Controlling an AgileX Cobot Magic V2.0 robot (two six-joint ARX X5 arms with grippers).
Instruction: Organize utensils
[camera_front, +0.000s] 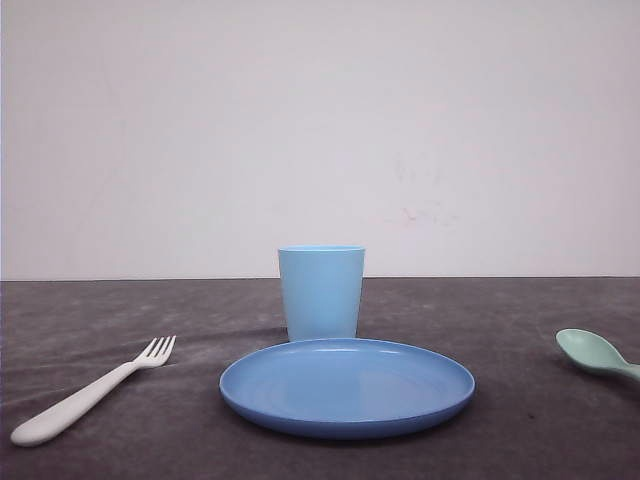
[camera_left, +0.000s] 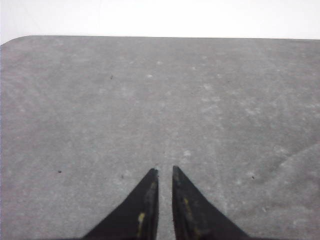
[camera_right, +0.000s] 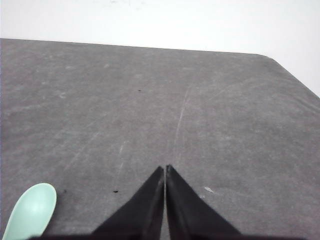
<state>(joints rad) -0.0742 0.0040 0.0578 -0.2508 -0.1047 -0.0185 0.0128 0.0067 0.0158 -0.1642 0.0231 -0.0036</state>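
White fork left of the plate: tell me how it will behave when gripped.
The white fork looks like rigid plastic, probably light. Its thick rounded handle may slip or roll between fingertips. Lying flat on the table, it probably needs a low pinch.

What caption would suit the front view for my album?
Light blue cup behind a blue round plate on a grey table, white fork at left, mint-green spoon at right.
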